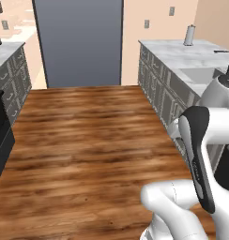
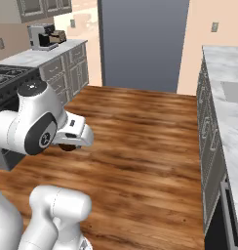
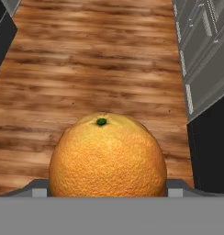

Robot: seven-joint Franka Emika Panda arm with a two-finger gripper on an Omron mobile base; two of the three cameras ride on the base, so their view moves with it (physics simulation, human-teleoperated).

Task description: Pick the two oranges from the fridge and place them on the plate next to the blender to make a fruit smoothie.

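Orange [image 3: 108, 156] fruit sits clamped in the jaws above wooden floor [image 3: 95, 69]

We see a wood floor [image 1: 88, 140] running between two rows of grey cabinets [image 1: 158, 89], with a tall grey panel [image 1: 79, 42] at the far end against a peach wall [image 1: 135, 37]. On our right, a marble counter [image 1: 182, 54] holds a paper-towel roll [image 1: 189, 35] and a sink [image 1: 201, 75] with a dark faucet [image 1: 228, 63]. On our left, a coffee machine [image 2: 45, 36] stands on the counter beyond a black stove [image 2: 6, 75]. Two outlets [image 1: 147, 23] sit on the far wall.
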